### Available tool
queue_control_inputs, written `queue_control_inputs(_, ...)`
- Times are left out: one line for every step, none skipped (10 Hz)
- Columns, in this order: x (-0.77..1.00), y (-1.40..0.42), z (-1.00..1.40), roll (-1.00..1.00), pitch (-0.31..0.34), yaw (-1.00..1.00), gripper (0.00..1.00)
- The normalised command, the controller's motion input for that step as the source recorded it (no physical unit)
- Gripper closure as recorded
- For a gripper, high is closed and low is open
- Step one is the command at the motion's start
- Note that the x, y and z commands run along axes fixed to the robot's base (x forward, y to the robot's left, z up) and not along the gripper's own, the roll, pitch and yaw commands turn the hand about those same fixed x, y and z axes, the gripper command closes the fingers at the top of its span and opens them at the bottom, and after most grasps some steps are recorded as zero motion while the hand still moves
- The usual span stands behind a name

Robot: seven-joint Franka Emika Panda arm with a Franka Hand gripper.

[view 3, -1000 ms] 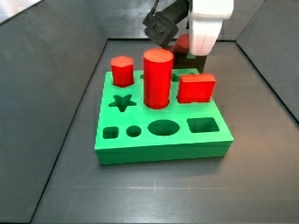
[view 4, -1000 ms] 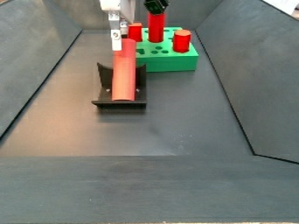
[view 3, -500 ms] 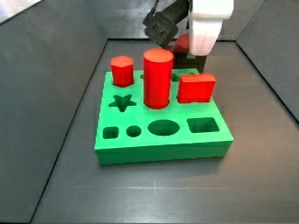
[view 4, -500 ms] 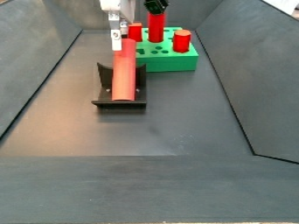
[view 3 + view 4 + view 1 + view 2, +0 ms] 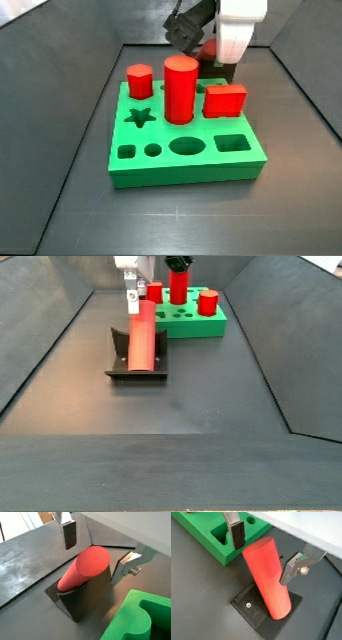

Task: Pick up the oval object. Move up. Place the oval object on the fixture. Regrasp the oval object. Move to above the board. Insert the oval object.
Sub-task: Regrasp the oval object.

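Oval object (image 5: 266, 576) leans on the fixture (image 5: 259, 610), its low end on the base; our gripper (image 5: 264, 553) sits around its top end, fingers (image 5: 237, 534) apart, one on each side, not touching; we judge this is the regrasp; we should close slowly, squeeze the flat sides evenly, then lift straight toward the board (image 5: 221, 534).

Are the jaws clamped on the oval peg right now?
No: in a wrist view the gripper straddles the oval peg resting on the fixture, gaps both sides.

The oval object (image 5: 266, 577) leans on the fixture (image 5: 256, 609), end effector (image 5: 264, 552) straddling it.
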Motion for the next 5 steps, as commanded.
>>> queue_control_inputs(0.08, -0.01, 0.00, -0.05, 0.219, 0.05, 0.00)
queue_control_inputs(0.08, -0.01, 0.00, -0.05, 0.219, 0.05, 0.00)
queue_control_inputs(0.08, -0.01, 0.00, -0.05, 0.219, 0.05, 0.00)
queue_control_inputs(0.08, -0.01, 0.00, -0.05, 0.219, 0.05, 0.00)
queue_control_inputs(0.08, -0.01, 0.00, -0.05, 0.219, 0.05, 0.00)
